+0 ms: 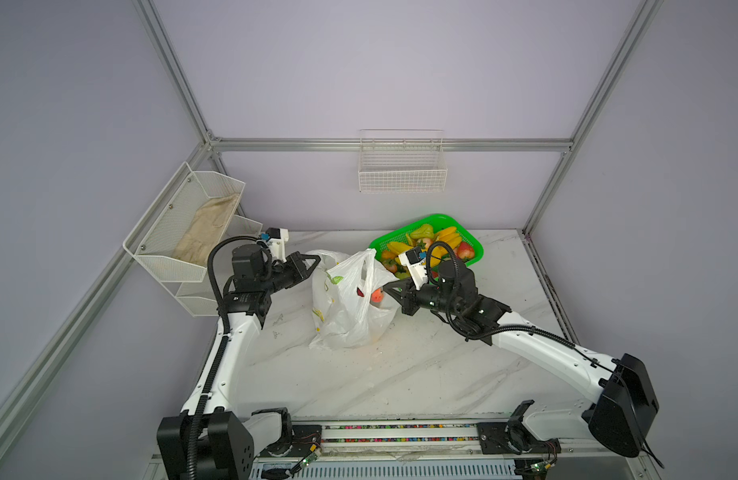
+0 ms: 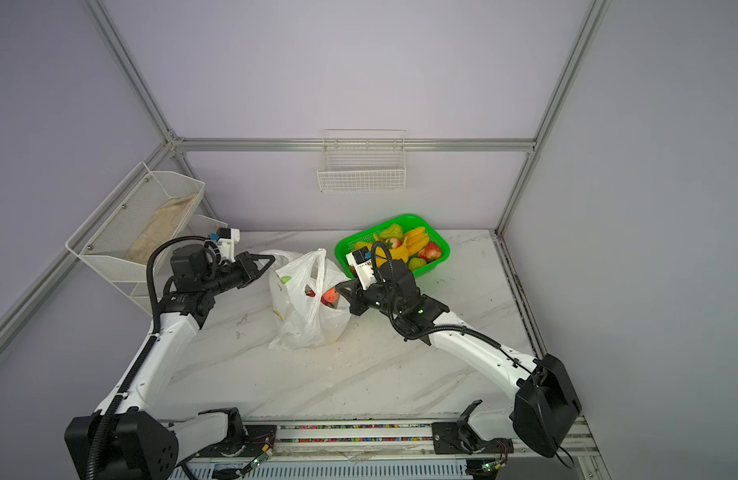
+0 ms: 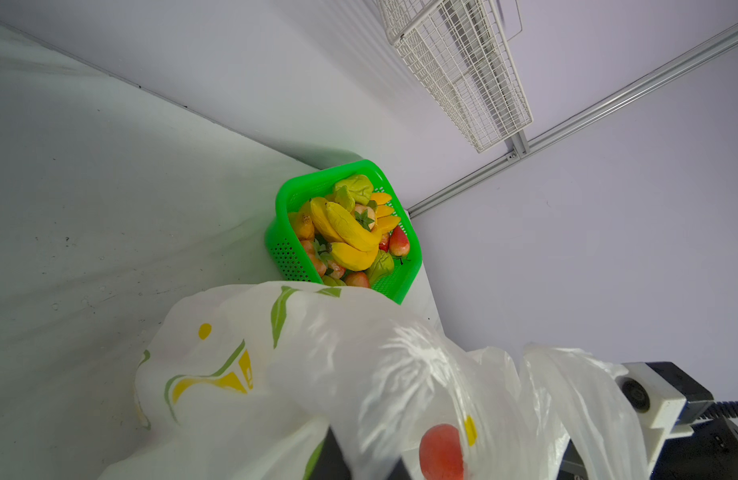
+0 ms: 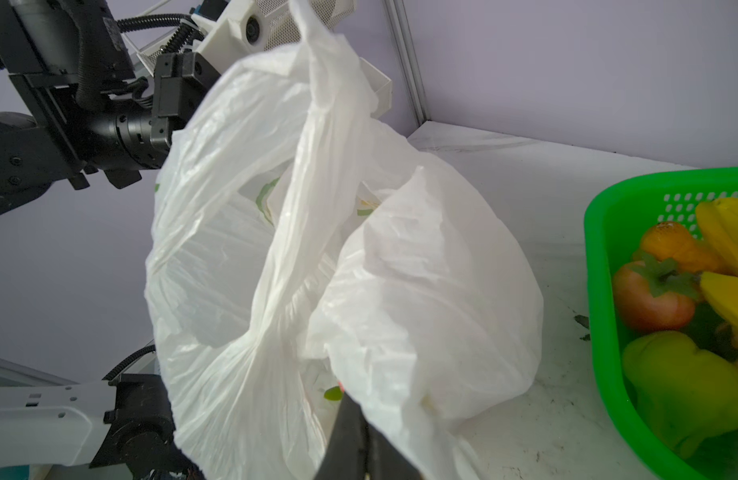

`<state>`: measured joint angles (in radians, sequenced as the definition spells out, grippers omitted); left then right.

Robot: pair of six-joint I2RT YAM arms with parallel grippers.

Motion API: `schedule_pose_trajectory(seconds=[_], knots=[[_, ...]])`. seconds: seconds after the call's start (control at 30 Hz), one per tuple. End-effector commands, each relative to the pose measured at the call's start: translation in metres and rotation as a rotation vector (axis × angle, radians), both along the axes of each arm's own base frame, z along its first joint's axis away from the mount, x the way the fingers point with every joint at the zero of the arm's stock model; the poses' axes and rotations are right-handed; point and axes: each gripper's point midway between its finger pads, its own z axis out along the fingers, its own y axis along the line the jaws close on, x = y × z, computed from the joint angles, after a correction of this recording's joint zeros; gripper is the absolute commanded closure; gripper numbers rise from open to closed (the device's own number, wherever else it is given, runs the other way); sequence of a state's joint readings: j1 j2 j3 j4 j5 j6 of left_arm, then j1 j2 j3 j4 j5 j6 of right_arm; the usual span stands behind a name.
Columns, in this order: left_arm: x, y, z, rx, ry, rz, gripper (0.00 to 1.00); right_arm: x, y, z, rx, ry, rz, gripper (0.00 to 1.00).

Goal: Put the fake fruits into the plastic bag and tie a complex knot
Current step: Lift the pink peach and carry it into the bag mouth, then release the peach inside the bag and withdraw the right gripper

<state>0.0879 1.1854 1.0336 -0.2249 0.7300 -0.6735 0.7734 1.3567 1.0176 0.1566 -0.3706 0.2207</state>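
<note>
Basket (image 1: 436,217) w/ fruits (image 1: 450,239) near bag (image 1: 346,307); right arm (image 1: 454,286) crosses before it.

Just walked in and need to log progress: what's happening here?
Both arms are working the plastic bag, which sits on the table. The left gripper and right gripper are each shut on its top edge, on opposite sides, holding the mouth up. One red-orange fruit shows inside, by the right gripper. Most fake fruits lie in the green basket; no knot is tied.
</note>
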Motion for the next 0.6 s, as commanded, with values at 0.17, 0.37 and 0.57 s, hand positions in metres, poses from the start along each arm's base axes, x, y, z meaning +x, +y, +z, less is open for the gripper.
schedule_pose_trajectory(seconds=[0.17,0.37,0.57], knots=[[-0.005,-0.008,-0.003,-0.022,-0.01,-0.033,1.0,0.008,0.036,-0.022,0.071,-0.026,-0.077,1.0],[-0.005,-0.009,-0.002,-0.021,-0.014,-0.035,1.0,-0.001,0.055,-0.046,0.01,0.026,0.032,0.83],[-0.006,-0.009,0.0,-0.02,-0.019,-0.034,1.0,-0.014,0.035,-0.016,0.028,-0.037,0.027,0.6]])
